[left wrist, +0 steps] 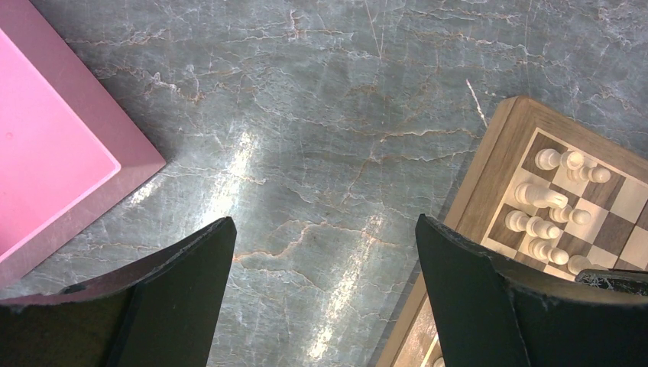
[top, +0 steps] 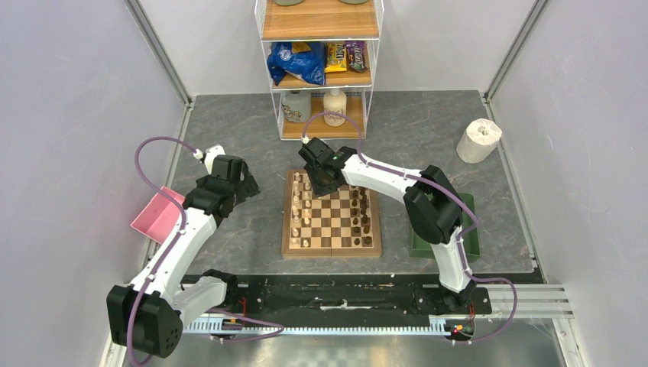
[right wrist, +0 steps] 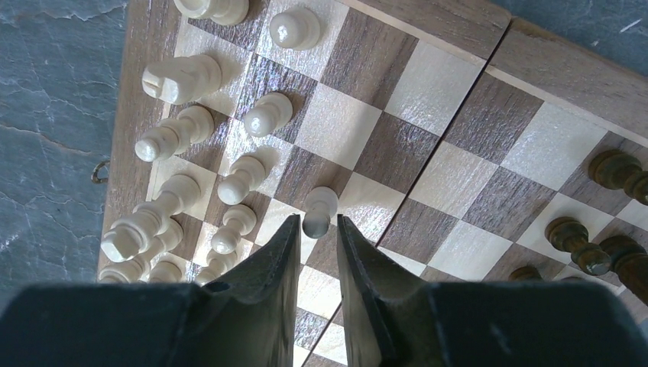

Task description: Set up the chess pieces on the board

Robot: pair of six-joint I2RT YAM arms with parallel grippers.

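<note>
The board (top: 332, 249) lies in the middle of the table. Pale chess pieces (top: 302, 210) fill its two left columns and dark ones (top: 363, 218) stand along its right side. My right gripper (top: 321, 183) hangs over the board's far left part. In the right wrist view its jaws (right wrist: 317, 220) have closed in on the head of a pale pawn (right wrist: 319, 208), which stands one square in front of the pawn row (right wrist: 241, 180). My left gripper (left wrist: 325, 229) is open over bare table, left of the board's border (left wrist: 489, 164).
A pink tray (top: 157, 214) lies at the left, close to the left arm. A green tray (top: 470, 229) sits behind the right arm's elbow. A paper roll (top: 480, 140) stands at the back right and a wire shelf rack (top: 321, 69) at the back.
</note>
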